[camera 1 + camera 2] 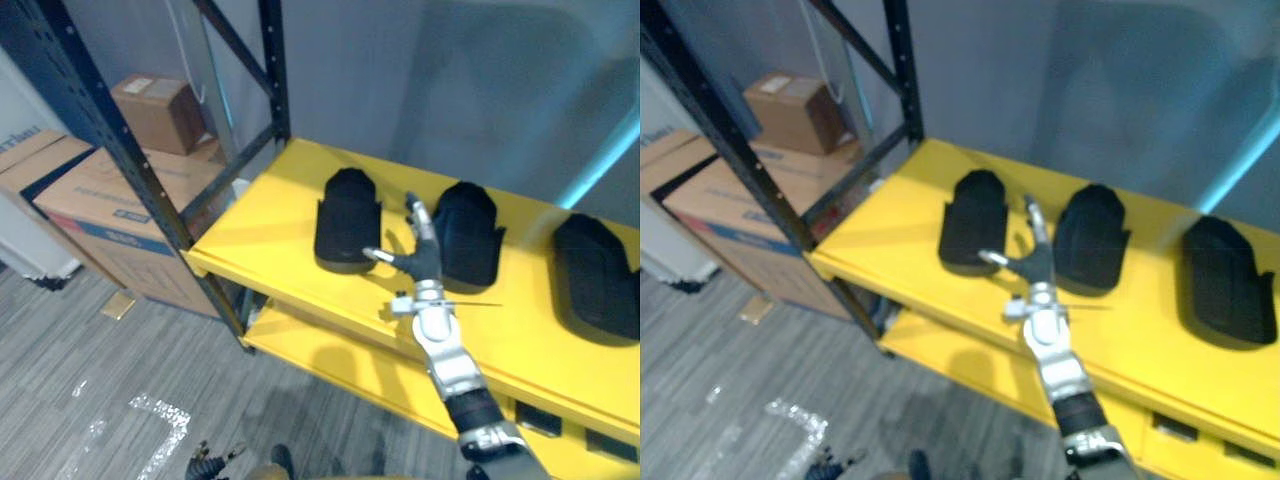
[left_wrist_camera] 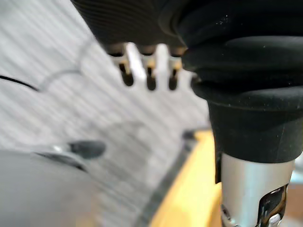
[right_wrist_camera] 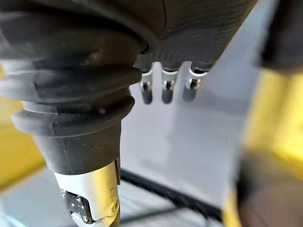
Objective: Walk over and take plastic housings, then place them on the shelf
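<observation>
Three black plastic housings lie on the yellow shelf (image 1: 265, 215): a left housing (image 1: 347, 220), a middle housing (image 1: 468, 235) and a right housing (image 1: 597, 275). My right hand (image 1: 425, 260) reaches over the shelf's front part, between the left and middle housings. It is open, fingers straight, thumb spread toward the left housing, and holds nothing. Its fingers (image 3: 163, 87) also show in the right wrist view with nothing between them. My left hand (image 1: 207, 462) hangs low over the floor, and its relaxed fingers (image 2: 149, 75) are empty.
A black upright post (image 1: 130, 150) and diagonal braces frame the shelf's left end. A lower yellow shelf (image 1: 330, 350) sits beneath. Cardboard boxes (image 1: 110, 215) stand on the grey floor to the left, with a smaller box (image 1: 160, 110) behind them.
</observation>
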